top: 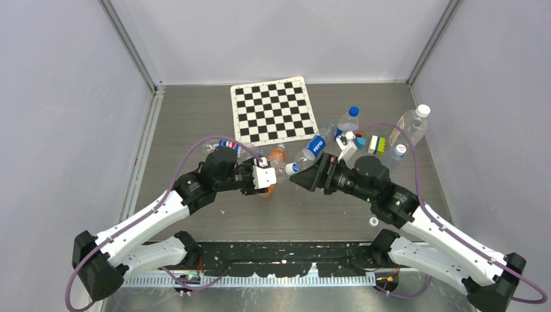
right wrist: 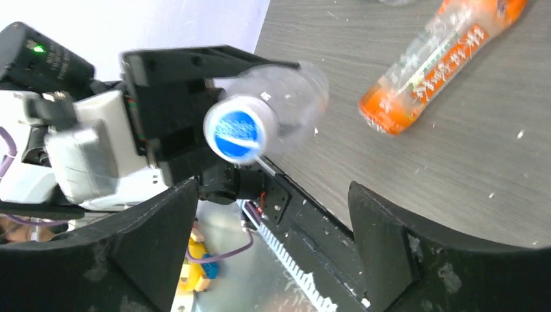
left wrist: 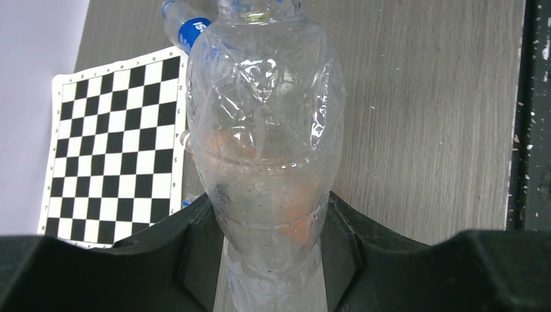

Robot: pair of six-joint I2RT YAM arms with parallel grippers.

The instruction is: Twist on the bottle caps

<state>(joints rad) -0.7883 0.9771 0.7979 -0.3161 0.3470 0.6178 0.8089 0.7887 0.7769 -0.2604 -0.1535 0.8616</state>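
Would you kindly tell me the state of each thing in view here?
left hand, shut on the clear bottle
clear bottle, held sideways, crumpled
blue cap, sitting on the clear bottle's neck
right hand, open, apart from the blue cap
orange bottle, lying on its side

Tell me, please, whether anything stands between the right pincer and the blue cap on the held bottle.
Nothing visible does: the round blue-and-white plastic cap on the clear plastic bottle faces the open right pincer directly.
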